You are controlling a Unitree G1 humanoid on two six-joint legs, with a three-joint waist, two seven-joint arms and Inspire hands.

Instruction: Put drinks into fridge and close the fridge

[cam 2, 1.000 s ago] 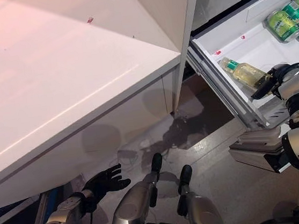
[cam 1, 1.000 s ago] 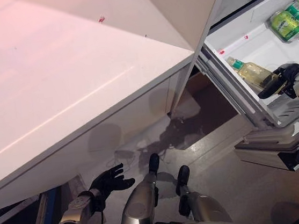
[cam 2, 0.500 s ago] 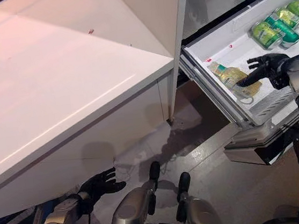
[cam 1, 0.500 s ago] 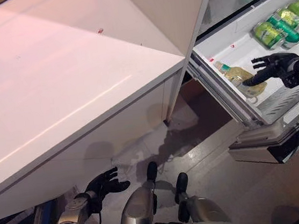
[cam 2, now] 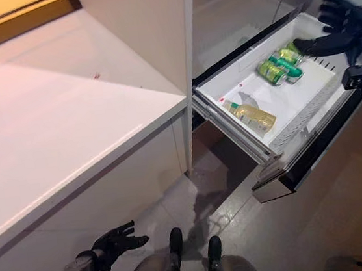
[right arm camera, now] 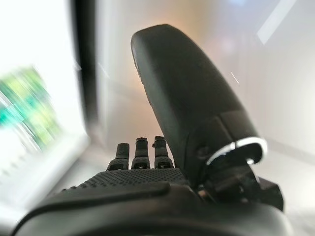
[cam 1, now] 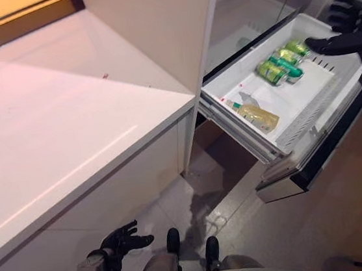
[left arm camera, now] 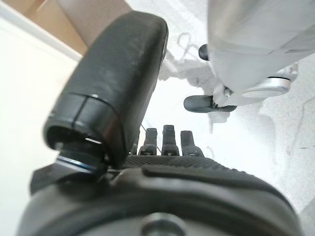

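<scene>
The left hand hangs low near the floor, fingers spread and empty. Above it runs the white worktop. Beyond its corner, the fridge drawer stands pulled out. A yellowish bottle lies near the drawer's front, green cans farther back. The right hand hovers over the drawer's far corner, fingers splayed, holding nothing.

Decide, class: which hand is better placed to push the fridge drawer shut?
The right hand: it hovers open beside the open drawer. The left hand hangs low near the floor, far from it.
</scene>
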